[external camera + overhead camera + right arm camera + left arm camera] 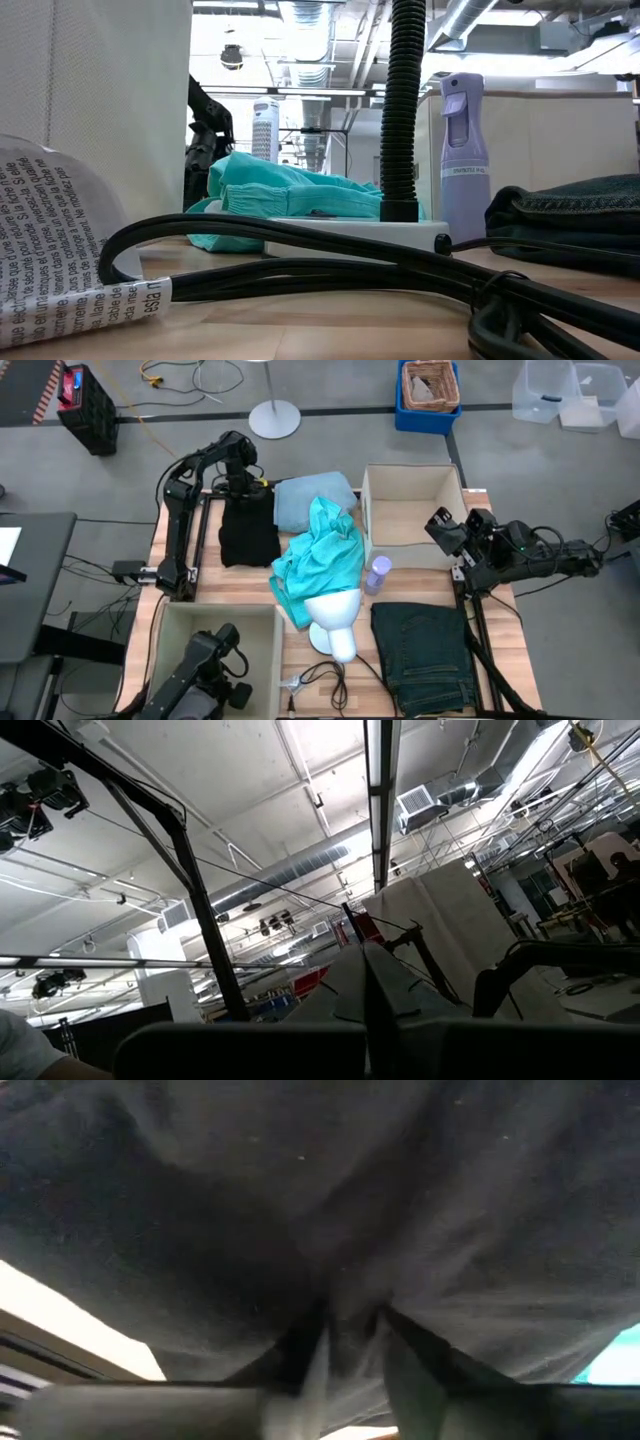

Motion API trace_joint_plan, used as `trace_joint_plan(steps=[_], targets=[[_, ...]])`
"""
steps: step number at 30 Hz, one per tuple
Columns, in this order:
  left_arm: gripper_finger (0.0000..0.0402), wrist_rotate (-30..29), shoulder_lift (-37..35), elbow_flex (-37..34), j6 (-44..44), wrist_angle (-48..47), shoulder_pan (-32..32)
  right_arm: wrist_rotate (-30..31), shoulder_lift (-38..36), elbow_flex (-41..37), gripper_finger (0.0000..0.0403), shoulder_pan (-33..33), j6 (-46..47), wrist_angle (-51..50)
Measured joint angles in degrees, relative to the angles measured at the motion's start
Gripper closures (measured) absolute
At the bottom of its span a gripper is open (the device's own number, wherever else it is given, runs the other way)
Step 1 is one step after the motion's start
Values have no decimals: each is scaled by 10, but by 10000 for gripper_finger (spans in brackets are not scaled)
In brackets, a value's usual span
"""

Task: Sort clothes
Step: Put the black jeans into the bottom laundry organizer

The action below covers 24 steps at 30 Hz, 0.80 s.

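We see the black garment lying flat on the far left part of the table, soft and a bit wrinkled. The left gripper sits at its far edge, and in the left wrist view the two fingers are pinched close together with a fold of the black cloth between them.

Just beside it lies the pale blue garment, folded and smooth. The teal shirt is crumpled in a heap under the white head. A small lilac bottle stands next to the shirt. The jeans lie folded, thick and dark, at the near right.

The right gripper waits by the cardboard box, tilted up to the ceiling, fingers pressed together.
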Motion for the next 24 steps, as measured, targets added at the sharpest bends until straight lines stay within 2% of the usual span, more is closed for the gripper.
trace_joint_plan(steps=[3, 5, 10, 24], targets=[[383, 10, 0, 0, 8, 0, 0, 0, 0, 0, 394, 0, 0, 0], [395, 13, 0, 0, 10, 0, 0, 0, 0, 0, 394, 0, 0, 0], [400, 31, -2, 0, 17, 0, 0, 0, 0, 0, 394, 0, 1, 0], [401, 31, -61, 24, 25, 0, -2, 0, 0, 0, 394, 0, 1, 0]])
